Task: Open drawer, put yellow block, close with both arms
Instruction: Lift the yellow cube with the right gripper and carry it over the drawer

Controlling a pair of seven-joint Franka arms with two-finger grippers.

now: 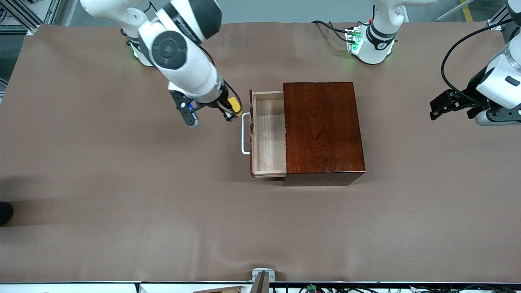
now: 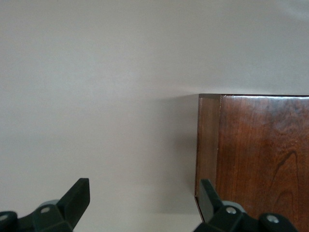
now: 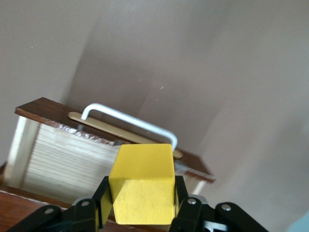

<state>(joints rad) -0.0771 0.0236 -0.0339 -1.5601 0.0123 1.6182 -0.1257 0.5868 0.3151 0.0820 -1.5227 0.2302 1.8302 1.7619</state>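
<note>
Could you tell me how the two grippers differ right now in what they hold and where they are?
The right gripper is shut on the yellow block; the left gripper is open and holds nothing. The right gripper hangs above the table by the white handle of the open drawer; the left gripper waits at the left arm's end of the table, beside the wooden box. Both are black and two-fingered.

Showing a glossy dark reddish-brown on the wooden box point(image 1: 321, 128), with darker grain streaks running through it. Showing pale wood with fine straight grain inside the drawer point(image 1: 268, 136), and white on its handle point(image 1: 244, 134). Glowing bright yellow on the block point(image 3: 142, 183), plain and unmarked. Showing black on the right gripper point(image 1: 230, 110) and the left gripper point(image 2: 142, 205). Showing a flat, unpatterned brown across the tabletop point(image 1: 122, 203).
</note>
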